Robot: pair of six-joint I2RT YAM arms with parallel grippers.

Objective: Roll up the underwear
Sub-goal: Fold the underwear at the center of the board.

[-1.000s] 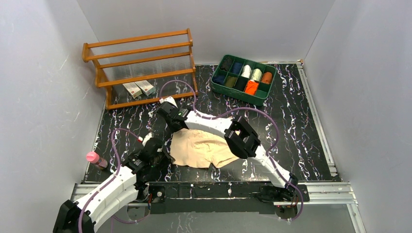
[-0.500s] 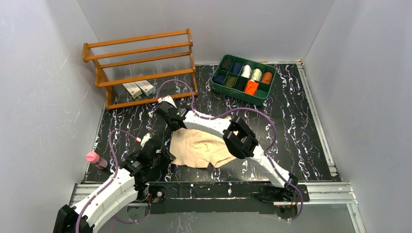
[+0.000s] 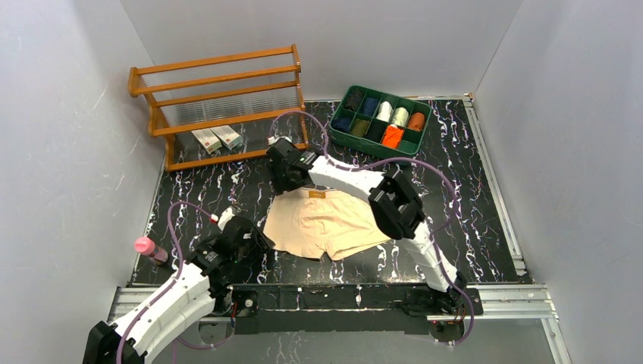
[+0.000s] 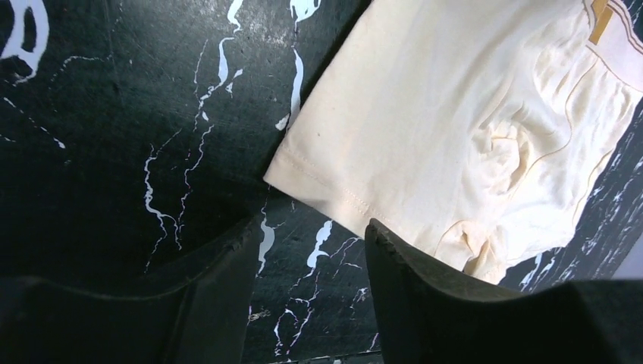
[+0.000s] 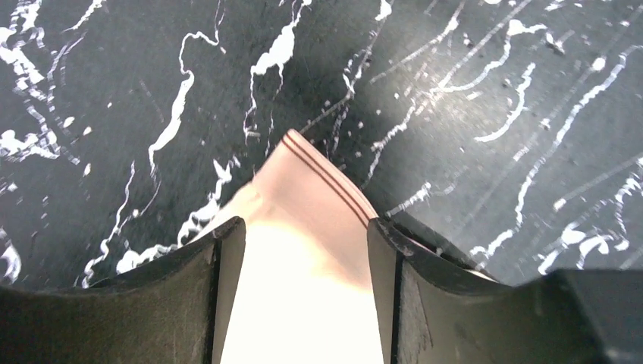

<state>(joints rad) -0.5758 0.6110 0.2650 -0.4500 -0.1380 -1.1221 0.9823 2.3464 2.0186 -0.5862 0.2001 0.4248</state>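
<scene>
Status: early stage, est. The tan underwear [image 3: 326, 227] lies flat and unrolled, with no first turn of a roll made.
Done: the orange underwear [image 3: 391, 136] sits bundled in a near-row compartment of the tray [image 3: 371, 149], so it is judged finished.
Left to do: roll the tan underwear into a tight bundle, then prob. stow it in the tray.
Left gripper [image 4: 311, 239]: nearest item. Fingers spread, with only bare counter [image 4: 114, 152] between them. Tips sit just short of the near-left leg hem [image 4: 326, 189].
Tan underwear, pos.: centre of the counter, between the two grippers and well apart from the tray.
Tan underwear, look: pale beige boxer-brief type. Legs point toward the arm bases, waistband [image 3: 315, 195] on the far side w/ a small gold tag [image 4: 599, 19]. Mild puckers at the pouch seam, otherwise smooth.
Right gripper [image 5: 307, 227]: at the far-left waistband corner. Fingers spread, with the striped band corner lying in the gap. No pinch visible.
Tray: green, far right of the counter. Other compartments hold dark, white and dull-orange rolls [image 3: 384, 111].
</scene>
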